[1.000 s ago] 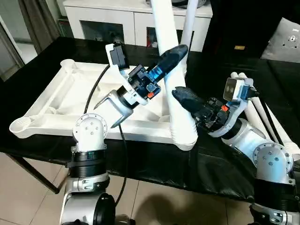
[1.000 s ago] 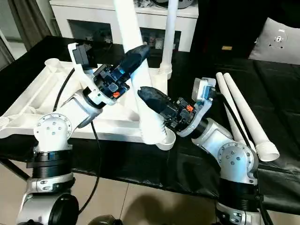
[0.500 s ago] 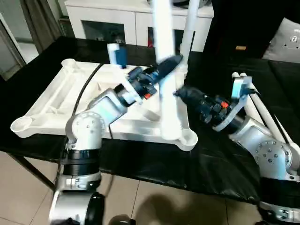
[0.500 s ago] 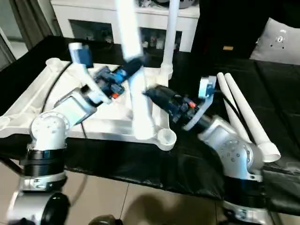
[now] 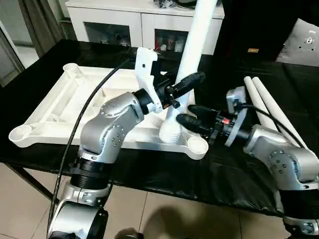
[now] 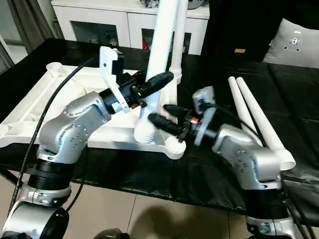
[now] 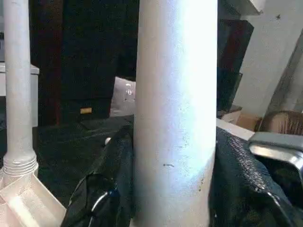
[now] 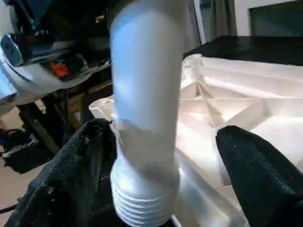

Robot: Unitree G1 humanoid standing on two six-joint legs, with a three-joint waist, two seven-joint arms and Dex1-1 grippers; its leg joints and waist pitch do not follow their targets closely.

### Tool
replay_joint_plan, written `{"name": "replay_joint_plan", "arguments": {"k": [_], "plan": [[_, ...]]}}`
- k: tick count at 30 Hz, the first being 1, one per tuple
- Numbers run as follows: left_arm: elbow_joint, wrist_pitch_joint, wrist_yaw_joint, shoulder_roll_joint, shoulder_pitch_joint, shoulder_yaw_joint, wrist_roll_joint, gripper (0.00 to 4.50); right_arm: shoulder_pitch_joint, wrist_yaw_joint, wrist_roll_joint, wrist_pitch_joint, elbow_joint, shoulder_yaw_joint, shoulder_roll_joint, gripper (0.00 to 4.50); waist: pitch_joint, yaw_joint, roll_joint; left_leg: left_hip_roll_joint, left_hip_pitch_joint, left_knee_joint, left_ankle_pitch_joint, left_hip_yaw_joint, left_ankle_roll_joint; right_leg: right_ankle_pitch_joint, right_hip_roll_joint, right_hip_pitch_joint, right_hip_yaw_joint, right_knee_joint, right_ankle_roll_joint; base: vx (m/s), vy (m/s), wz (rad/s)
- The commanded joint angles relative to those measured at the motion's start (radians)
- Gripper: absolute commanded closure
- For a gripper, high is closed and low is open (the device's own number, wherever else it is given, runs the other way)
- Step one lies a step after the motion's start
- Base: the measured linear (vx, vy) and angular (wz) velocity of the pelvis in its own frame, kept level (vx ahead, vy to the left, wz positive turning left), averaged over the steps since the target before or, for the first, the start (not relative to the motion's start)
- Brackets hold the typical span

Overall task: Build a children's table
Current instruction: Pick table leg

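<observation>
White plastic: one ribbed tabletop, four legs. One leg is clamped upright at the near corner by the left gripper; the right gripper stands spread beside it. One leg is socketed behind, two legs lie alongside.

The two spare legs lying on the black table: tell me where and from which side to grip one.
Grip the nearer spare leg across its round shaft at mid-length, coming from above. It lies flat on the black table, close to the second leg at the far end, with a gap widening toward the near end. Its flared end is wider and probably harder to span.
</observation>
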Motion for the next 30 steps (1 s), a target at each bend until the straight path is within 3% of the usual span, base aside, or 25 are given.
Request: {"name": "replay_joint_plan", "arguments": {"k": [1, 13, 14, 17, 23, 30], "plan": [[-0.029, -0.019, 0.003, -0.01, 0.008, -0.016, 0.018, 2.65, -0.017, -0.026, -0.025, -0.01, 0.016, 0.024, 0.011, 0.55, -0.076, -0.001, -0.019, 0.112, 0.008, -0.064, -0.053, -0.049, 0.063, -0.252, -0.13, 0.056, 0.081, -0.075, -0.108, 0.0, 0.0, 0.0], [-0.031, -0.048, 0.008, -0.026, 0.021, -0.064, 0.055, 2.65, -0.04, -0.078, -0.061, -0.031, 0.065, 0.059, 0.077, 0.55, -0.078, -0.002, -0.017, 0.114, 0.007, -0.064, -0.046, -0.049, 0.06, -0.208, -0.13, 0.057, 0.083, -0.068, -0.124, 0.0, 0.0, 0.0], [-0.03, -0.052, 0.007, -0.027, 0.022, -0.068, 0.059, 2.65, -0.041, -0.077, -0.06, -0.031, 0.066, 0.061, 0.08, 0.85, -0.077, -0.002, -0.017, 0.114, 0.008, -0.064, -0.047, -0.05, 0.059, -0.208, -0.13, 0.057, 0.083, -0.068, -0.125, 0.0, 0.0, 0.0], [-0.027, -0.057, 0.008, -0.029, 0.022, -0.072, 0.065, 2.65, -0.042, -0.073, -0.057, -0.029, 0.065, 0.061, 0.086, 0.97, -0.077, -0.002, -0.018, 0.113, 0.007, -0.064, -0.05, -0.049, 0.058, -0.214, -0.132, 0.058, 0.083, -0.069, -0.121, 0.0, 0.0, 0.0], [-0.022, -0.065, 0.007, -0.027, 0.021, -0.077, 0.073, 2.65, -0.041, -0.066, -0.048, -0.019, 0.064, 0.065, 0.088, 1.73, -0.078, -0.003, -0.019, 0.114, 0.007, -0.064, -0.047, -0.048, 0.058, -0.207, -0.132, 0.058, 0.084, -0.067, -0.122, 0.0, 0.0, 0.0], [-0.019, -0.071, 0.0, -0.026, 0.023, -0.084, 0.08, 2.65, -0.038, -0.069, -0.039, -0.013, 0.064, 0.055, 0.092, 2.3, -0.078, -0.003, -0.019, 0.113, 0.006, -0.063, -0.043, -0.049, 0.062, -0.206, -0.131, 0.058, 0.083, -0.067, -0.12, 0.0, 0.0, 0.0]]}}
